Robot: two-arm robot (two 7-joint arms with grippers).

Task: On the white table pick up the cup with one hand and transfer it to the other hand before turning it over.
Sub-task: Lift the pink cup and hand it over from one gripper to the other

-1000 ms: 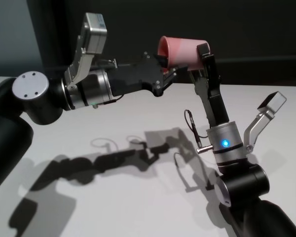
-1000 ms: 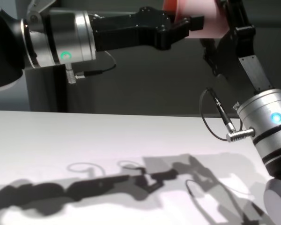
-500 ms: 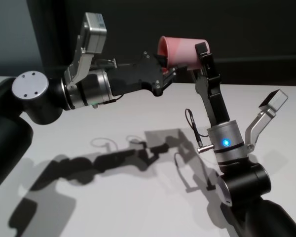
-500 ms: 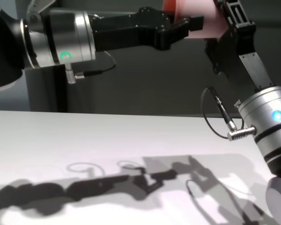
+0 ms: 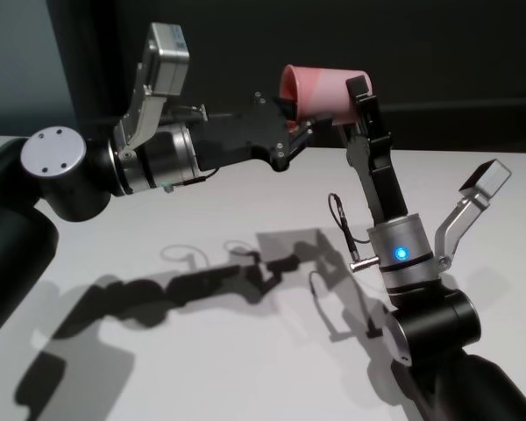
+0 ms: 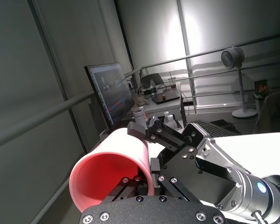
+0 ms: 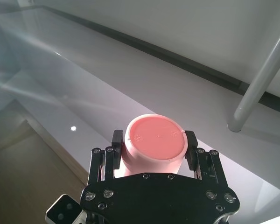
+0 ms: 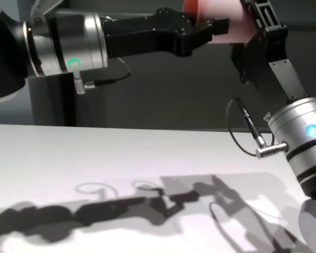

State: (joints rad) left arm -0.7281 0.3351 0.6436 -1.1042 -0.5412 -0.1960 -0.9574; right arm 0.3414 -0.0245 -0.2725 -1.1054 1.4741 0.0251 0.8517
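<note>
Cup held in the air by both grippers, well above the table.

Over the white table (image 5: 245, 351), the left gripper (image 5: 291, 123) pinches the rim of the pink cup (image 5: 320, 92), which lies on its side. The right gripper (image 7: 154, 145) has its jaws clamped on the cup's sides near the base, though how firmly is hard to judge.

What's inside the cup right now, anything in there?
Left wrist view looks into the cup: smooth pink inner wall, nothing loose showing. The left gripper pinches the near rim, one finger inside, hiding the lower part. The right gripper clamps the base end.
</note>
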